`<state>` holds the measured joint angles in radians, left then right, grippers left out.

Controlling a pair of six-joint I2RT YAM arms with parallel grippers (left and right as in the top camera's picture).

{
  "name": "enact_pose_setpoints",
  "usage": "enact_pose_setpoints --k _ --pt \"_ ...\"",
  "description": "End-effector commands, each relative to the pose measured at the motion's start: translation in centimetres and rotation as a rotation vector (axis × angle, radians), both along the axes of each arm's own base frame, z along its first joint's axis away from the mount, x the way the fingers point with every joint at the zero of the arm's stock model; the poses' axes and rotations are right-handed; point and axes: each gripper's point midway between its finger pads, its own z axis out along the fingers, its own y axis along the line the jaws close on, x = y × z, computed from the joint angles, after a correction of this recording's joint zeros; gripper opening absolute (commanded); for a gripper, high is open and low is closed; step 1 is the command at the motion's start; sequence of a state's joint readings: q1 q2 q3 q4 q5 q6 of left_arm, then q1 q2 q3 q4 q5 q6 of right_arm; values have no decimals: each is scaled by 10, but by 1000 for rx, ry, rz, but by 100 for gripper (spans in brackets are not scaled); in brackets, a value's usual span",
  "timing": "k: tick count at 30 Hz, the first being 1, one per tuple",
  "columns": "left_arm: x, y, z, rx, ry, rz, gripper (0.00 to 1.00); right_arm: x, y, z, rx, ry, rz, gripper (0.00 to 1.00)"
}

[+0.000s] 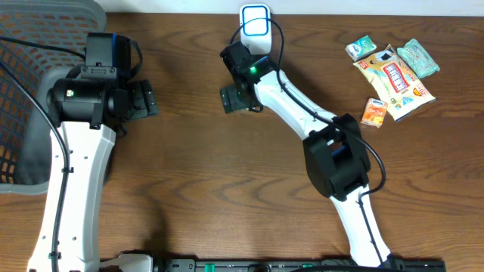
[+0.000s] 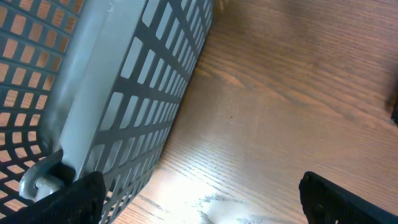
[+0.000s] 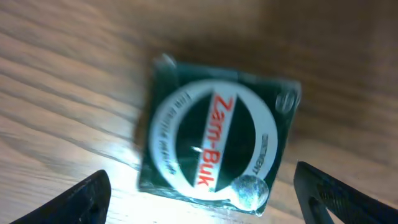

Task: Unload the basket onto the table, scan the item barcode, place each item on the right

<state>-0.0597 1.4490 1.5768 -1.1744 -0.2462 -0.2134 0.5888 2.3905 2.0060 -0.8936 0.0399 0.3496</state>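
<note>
Directly under the right wrist camera lies a small dark green square Zam-Buk ointment pack with a white round label (image 3: pixel 219 149), flat on the brown wooden table (image 3: pixel 56 81), in the middle of that frame. Both fingertips of the right gripper (image 3: pixel 202 196) stand wide at the lower corners, with the pack between them but not touched. In the overhead view this gripper (image 1: pixel 240 97) hangs at the upper centre, just below the white barcode scanner (image 1: pixel 255 21). At the left, the left gripper (image 1: pixel 142 102) is wide open and empty, beside the grey plastic lattice basket (image 2: pixel 124 93).

Risk, as I judge it: the pack lies low and flat, so closing fingers may slide over it or push it away. The shiny wrapping can also slip.
</note>
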Motion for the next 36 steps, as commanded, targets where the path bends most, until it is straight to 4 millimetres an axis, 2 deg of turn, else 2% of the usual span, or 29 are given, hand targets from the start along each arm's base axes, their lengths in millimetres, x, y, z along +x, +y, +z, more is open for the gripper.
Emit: enact_pose_setpoints --k 1,3,8,11,18,21,24,27,32,36 --pt "-1 5 6 12 -15 17 98 -5 -13 -22 -71 33 -42 88" --pt "-1 5 6 12 -15 17 98 -4 -16 -22 -84 24 -46 88" --pt "-1 5 6 12 -15 17 98 -4 -15 -22 -91 21 -12 76" --pt "-1 5 6 12 -15 17 98 -4 -23 -22 -129 21 35 71" --pt "-1 5 6 12 -15 17 98 2 -79 -16 -279 38 -47 72" --pt "-1 5 6 12 -15 17 98 8 -103 -3 -316 27 -78 74" --pt "-1 5 6 12 -15 17 98 15 -112 12 -292 12 -76 75" --pt "-1 5 6 12 -15 17 98 16 -106 26 -190 21 -82 75" --pt "-1 5 6 12 -15 17 98 7 -61 37 101 99 -20 77" --pt "-1 4 6 11 -16 18 98 10 -50 39 144 83 -2 77"
